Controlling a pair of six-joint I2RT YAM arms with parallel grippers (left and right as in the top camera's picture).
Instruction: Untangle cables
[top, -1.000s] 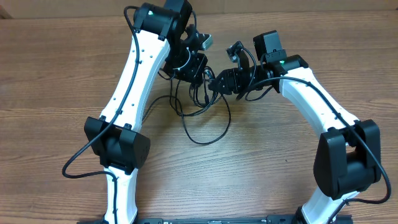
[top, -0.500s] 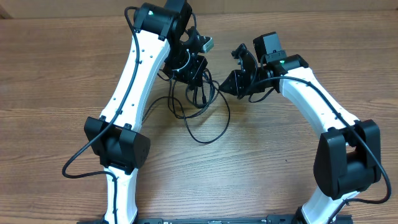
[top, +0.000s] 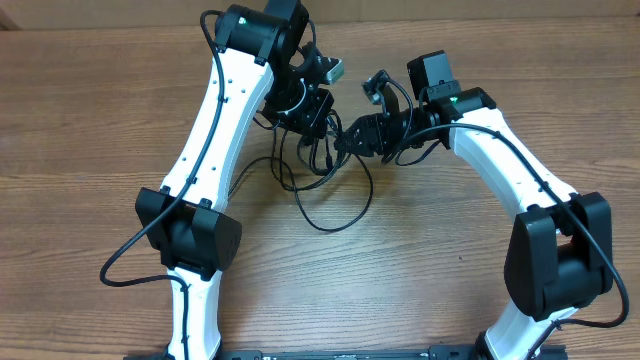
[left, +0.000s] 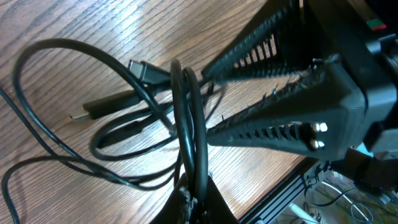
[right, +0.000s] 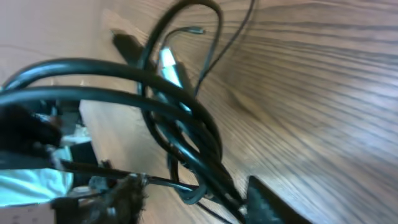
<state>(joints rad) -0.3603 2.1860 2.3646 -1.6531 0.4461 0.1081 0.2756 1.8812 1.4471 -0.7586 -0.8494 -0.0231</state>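
The cables (top: 331, 214) are thin black cords knotted between the two grippers, with one loop trailing on the wood toward me. My left gripper (top: 315, 122) is shut on a few upright strands (left: 186, 112), pinched at its tips (left: 198, 190). My right gripper (top: 347, 139) reaches into the tangle from the right, and its ribbed black fingers (left: 273, 127) straddle those strands. In the right wrist view the gripper (right: 193, 193) is open, with the cable bundle (right: 124, 70) running between its fingers and lying close to the right one. Plug ends (left: 144, 70) hang in the tangle.
The wooden table (top: 90, 120) carries both white arms, with thicker black cables running along them. A silver-tipped plug (right: 168, 62) shows behind the bundle. The table's near edge and a metal rail (left: 280, 199) lie well away from the left gripper.
My right gripper drew back to the right half a second ago and has now moved left into the tangle again. The left gripper has stayed shut and still.
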